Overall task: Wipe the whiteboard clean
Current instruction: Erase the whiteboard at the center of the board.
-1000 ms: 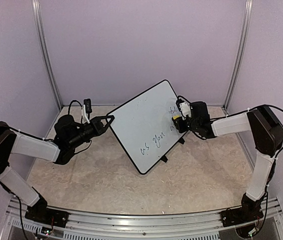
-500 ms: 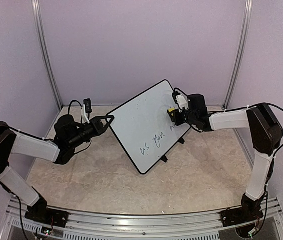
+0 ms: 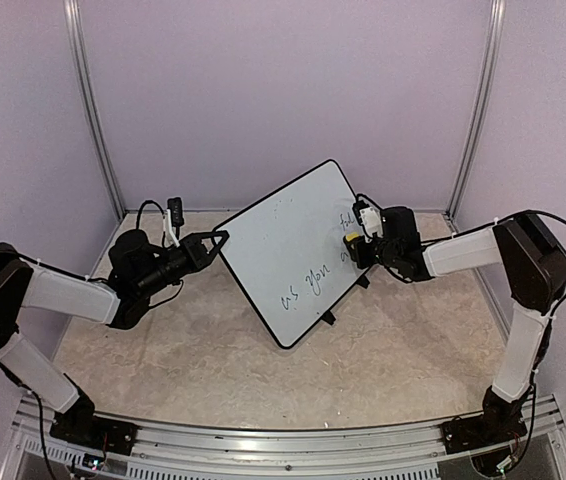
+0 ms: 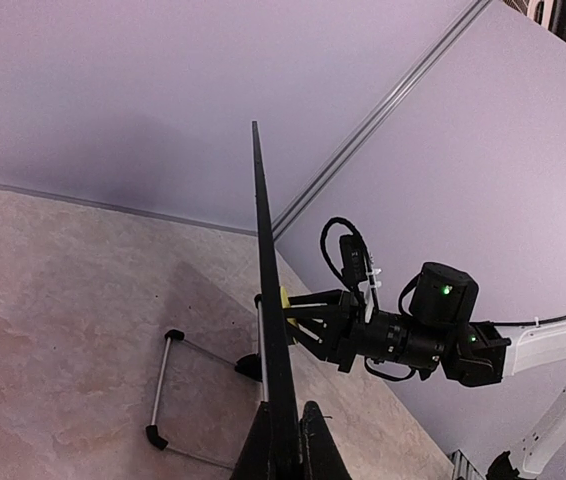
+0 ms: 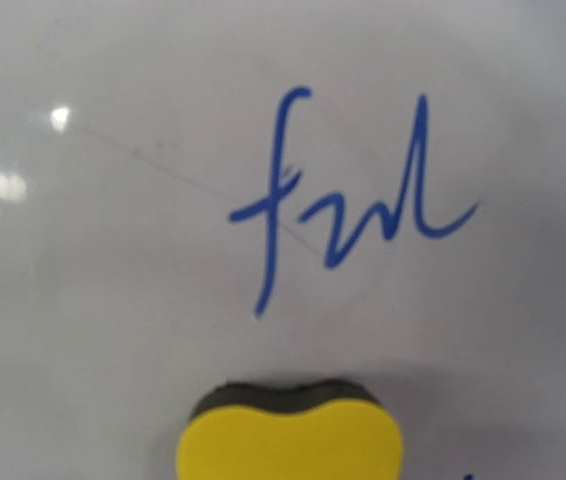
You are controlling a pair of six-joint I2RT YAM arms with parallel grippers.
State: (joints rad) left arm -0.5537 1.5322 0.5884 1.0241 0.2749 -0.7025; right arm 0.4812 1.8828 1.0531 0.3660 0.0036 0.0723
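Whiteboard (image 3: 293, 255) seems thin, stiff and light, easily tipped; left gripper (image 3: 225, 238) pinches its rim, right gripper (image 3: 355, 245) holds sponge (image 5: 288, 440) against it.

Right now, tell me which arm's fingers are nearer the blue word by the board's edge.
Right. The right fingers hold the yellow sponge right beside that blue word; the left fingers clamp the board at its opposite edge, far from it.
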